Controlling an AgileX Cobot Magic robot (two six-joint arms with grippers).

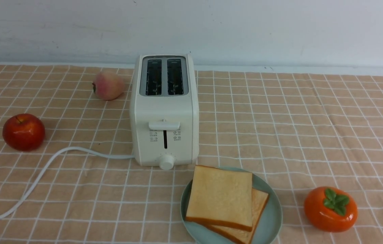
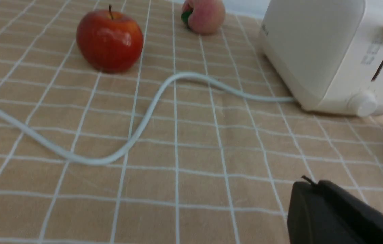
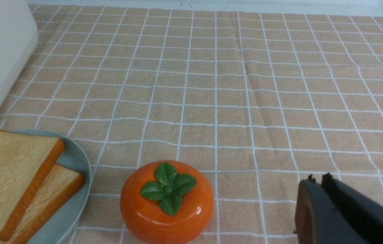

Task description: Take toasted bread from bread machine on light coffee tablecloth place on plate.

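- Toasted bread (image 1: 219, 196): both slices lie stacked, slightly offset, on the plate (image 1: 272, 217), just in front of the bread machine (image 1: 164, 112). Both slots look empty; task judged complete.
- Left end effector (image 2: 308, 184): closed, empty, low over the light coffee tablecloth (image 1: 279, 118).
- Right end effector (image 3: 317, 179): fingers together, empty, beside the persimmon (image 3: 167, 202).
- Clearance: open cloth on the right; cord (image 1: 42, 169), apple (image 1: 23, 131) and peach (image 1: 108, 85) crowd the left.
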